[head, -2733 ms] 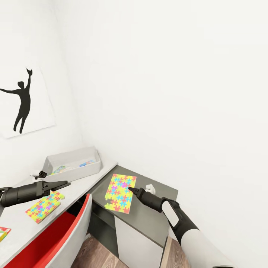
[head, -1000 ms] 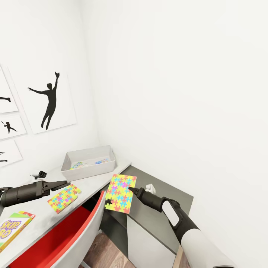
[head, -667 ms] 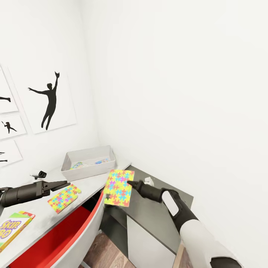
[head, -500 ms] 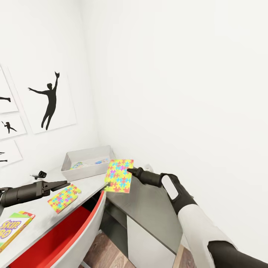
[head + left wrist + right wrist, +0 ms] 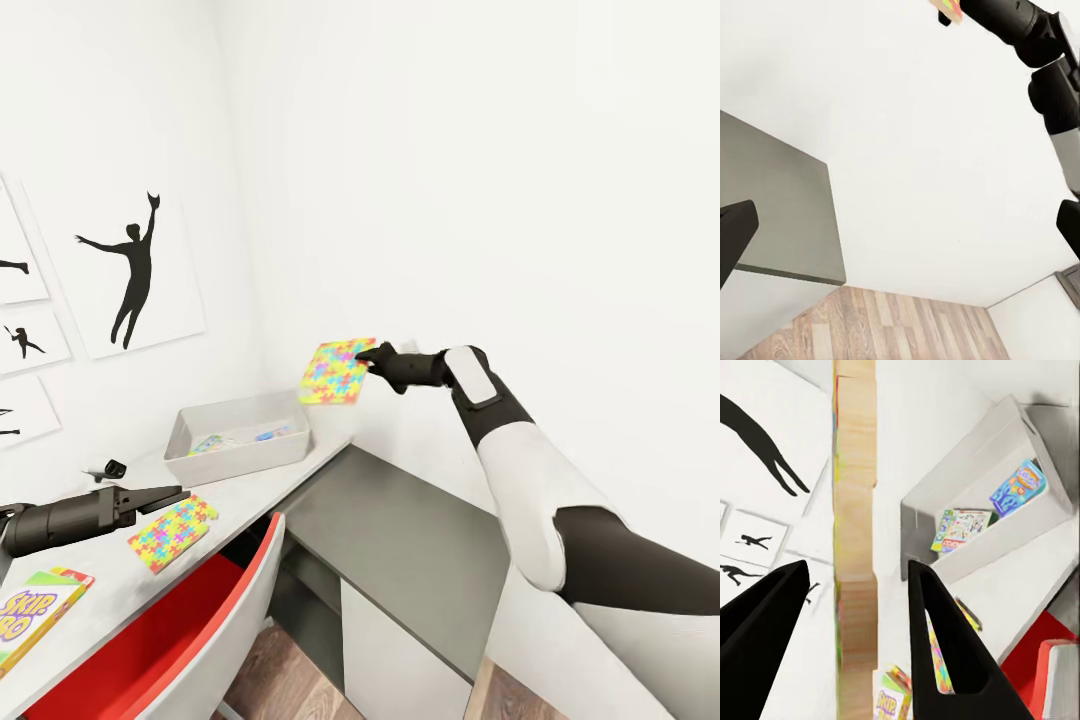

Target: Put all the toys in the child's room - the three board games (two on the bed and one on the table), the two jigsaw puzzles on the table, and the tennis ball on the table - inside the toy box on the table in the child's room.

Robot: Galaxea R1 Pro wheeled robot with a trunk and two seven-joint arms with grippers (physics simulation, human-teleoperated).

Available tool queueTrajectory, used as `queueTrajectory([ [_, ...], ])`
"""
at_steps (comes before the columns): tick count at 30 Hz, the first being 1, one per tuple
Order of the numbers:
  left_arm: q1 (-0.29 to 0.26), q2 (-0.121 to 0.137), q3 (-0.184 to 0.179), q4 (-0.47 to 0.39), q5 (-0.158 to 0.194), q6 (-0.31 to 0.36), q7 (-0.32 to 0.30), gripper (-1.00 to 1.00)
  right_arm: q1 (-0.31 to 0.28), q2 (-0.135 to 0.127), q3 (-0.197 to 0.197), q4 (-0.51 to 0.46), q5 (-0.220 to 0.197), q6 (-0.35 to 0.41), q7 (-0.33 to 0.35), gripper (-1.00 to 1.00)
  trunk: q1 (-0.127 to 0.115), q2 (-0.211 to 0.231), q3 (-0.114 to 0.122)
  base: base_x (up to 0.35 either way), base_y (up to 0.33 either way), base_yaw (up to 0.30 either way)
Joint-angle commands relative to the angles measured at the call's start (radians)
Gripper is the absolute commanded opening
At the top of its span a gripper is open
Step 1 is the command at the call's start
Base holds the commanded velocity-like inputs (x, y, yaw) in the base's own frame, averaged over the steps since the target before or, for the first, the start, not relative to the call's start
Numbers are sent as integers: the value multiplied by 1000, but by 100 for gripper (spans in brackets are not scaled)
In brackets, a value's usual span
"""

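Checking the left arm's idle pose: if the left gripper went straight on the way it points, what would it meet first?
The left gripper points across the table toward the cabinet; its path looks free up to the far wall, though depth is unclear.

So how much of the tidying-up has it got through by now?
Two printed game boxes already lie in the shallow pale grey toy box. The right gripper holds one multicolour jigsaw puzzle square in the air beside the box. Left on the pale desk: the second puzzle square and the orange-green Skip-Bo box. I can't spot the tennis ball.
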Motion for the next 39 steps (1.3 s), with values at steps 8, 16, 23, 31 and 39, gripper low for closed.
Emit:
queueTrajectory([
  [8, 0, 0, -2, 0, -1, 11, -4, 100, -67, 1, -5, 88, -27, 9, -73, -100, 0, -1, -1, 0, 0, 0],
  [16, -7, -14, -11, 1, -7, 0, -3, 100, -76, 1, -9, 81, -27, -6, -69, -100, 0, -1, -1, 0, 0, 0],
  [23, -7, -18, -10, 1, -7, 0, -1, 100, -80, 1, -11, 74, -30, -27, -69, -100, 0, -1, -1, 0, 0, 0],
  [31, -7, -18, -10, 2, -7, 0, -1, 100, -81, 1, -12, 73, -29, -37, -71, -100, 0, -1, -1, 0, 9, 0],
  [39, -7, -17, -9, 2, -7, 0, -1, 100, -81, 1, -12, 73, -29, -42, -72, -100, 0, -1, -1, 0, 101, 19],
])
